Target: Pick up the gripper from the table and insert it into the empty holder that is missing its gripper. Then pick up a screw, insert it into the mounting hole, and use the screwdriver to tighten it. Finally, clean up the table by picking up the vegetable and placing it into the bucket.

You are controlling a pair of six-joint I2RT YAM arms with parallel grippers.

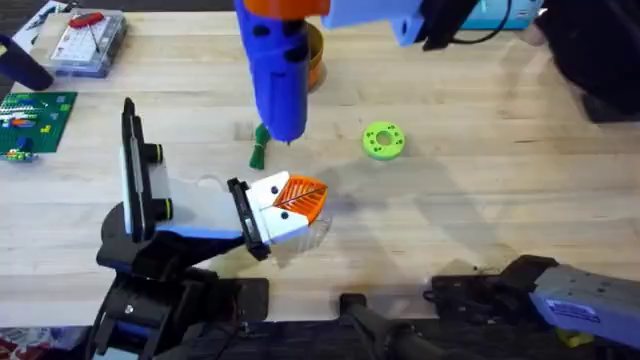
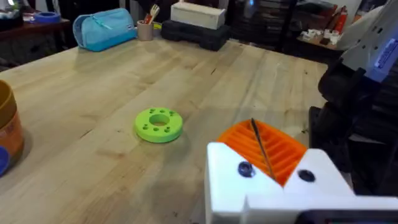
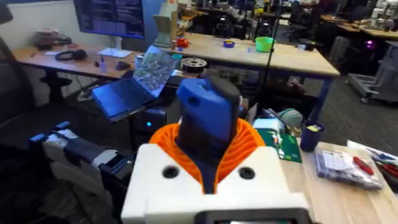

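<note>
While I hold the rig steady, the table (image 1: 480, 170) reads as pale joined planks. My right gripper (image 3: 208, 165) is clamped on the screwdriver (image 1: 278, 80), tip down near the overhead view's centre, just above the vegetable (image 1: 260, 148). The bucket (image 1: 314, 55) sits at twelve o'clock behind it. A green ring disc (image 1: 383, 140) lies at two o'clock from the left gripper (image 1: 300, 205), whose pads are closed on each other. Desks and monitors fill the room behind.
</note>
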